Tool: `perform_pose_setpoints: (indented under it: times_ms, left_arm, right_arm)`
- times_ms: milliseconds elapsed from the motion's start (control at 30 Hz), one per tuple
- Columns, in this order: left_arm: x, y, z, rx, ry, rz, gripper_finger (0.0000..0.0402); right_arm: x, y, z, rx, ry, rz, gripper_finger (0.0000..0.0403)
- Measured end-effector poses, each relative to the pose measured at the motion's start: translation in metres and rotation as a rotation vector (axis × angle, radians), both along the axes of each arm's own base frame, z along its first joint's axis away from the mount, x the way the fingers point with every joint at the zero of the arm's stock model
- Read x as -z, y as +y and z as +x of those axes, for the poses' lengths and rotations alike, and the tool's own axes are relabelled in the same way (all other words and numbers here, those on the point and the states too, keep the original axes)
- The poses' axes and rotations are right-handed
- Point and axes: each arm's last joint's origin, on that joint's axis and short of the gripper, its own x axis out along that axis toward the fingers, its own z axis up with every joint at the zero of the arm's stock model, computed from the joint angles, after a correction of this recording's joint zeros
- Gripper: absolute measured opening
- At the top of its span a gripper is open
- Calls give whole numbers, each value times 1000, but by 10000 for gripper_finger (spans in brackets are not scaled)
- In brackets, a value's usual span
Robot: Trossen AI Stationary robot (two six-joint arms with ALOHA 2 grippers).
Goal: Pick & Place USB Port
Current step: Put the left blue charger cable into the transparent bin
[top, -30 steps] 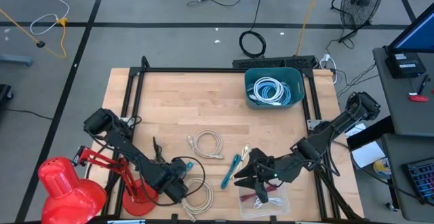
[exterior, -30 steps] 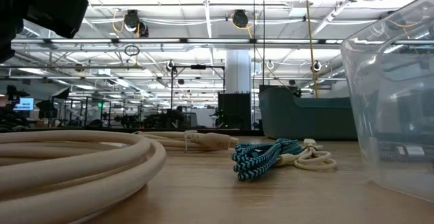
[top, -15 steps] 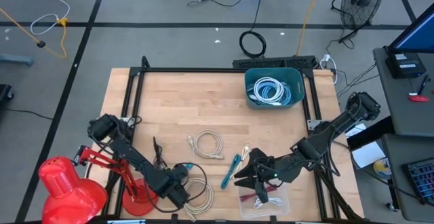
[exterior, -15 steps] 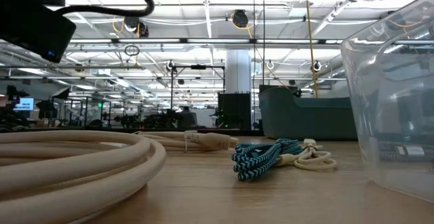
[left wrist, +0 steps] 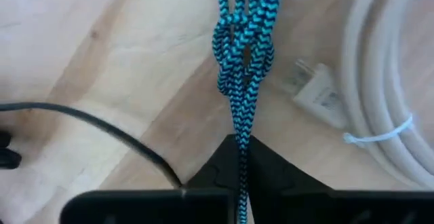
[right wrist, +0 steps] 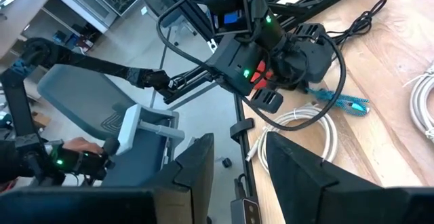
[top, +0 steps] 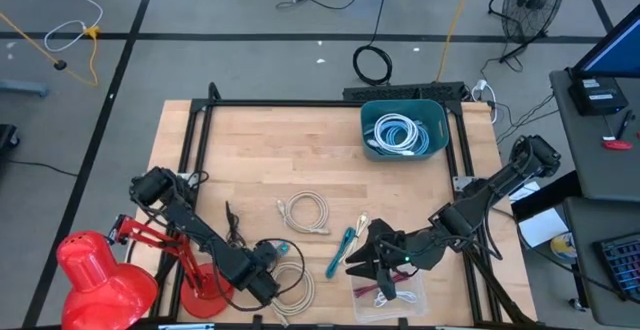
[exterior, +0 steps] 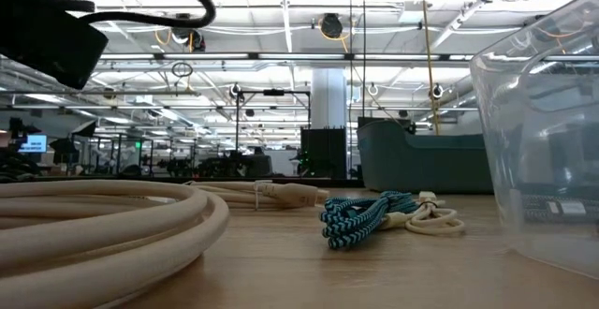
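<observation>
A teal braided USB cable (left wrist: 243, 54) lies bundled and knotted on the wooden table near its front left, and my left gripper (left wrist: 241, 157) is shut on it, pointing down (top: 268, 262). A second teal cable (top: 340, 250) lies in the middle front, beside a cream cable (exterior: 430, 220). My right gripper (top: 362, 260) hovers open, clear of the table, beside the clear plastic bin (top: 392, 288); nothing sits between its fingers (right wrist: 237, 176). My left gripper pinches a thin run of the teal cable (left wrist: 240, 141), just past the knot, between its two fingers. It comes from above, pointing down. The knotted bundle lies on the table ahead of the fingers.
A thick white cable coil (top: 298, 285) with a white plug (left wrist: 315, 95) lies right beside the held cable. Another white coil (top: 305, 213) lies mid-table. A teal bin (top: 435, 140) with white cables stands far right. A red lamp (top: 100, 275) stands on the table at the front left corner.
My left gripper has come down onto the teal cable at the front left. The right arm has kept still.
</observation>
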Motion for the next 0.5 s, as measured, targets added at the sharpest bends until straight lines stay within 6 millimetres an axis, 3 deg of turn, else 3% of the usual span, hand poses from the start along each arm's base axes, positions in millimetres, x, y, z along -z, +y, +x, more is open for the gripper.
perform_pose_setpoints:
  times_ms: [100, 233, 333, 500]
  left_arm:
    - [-14, 13, -10, -47, 7, 106, 6]
    - [-57, 23, -19, -132, -174, 144, 5]
    - [-94, 32, -30, -200, -398, 170, 4]
    - [-155, 37, -47, -261, -914, 202, 3]
  right_arm:
    - [0, 0, 0, 5, 0, 2, 125]
    - [0, -1, 0, 46, -3, 12, 125]
    - [-2, -1, 1, 75, -24, 19, 125]
    - [-13, -1, 4, 122, -131, 53, 125]
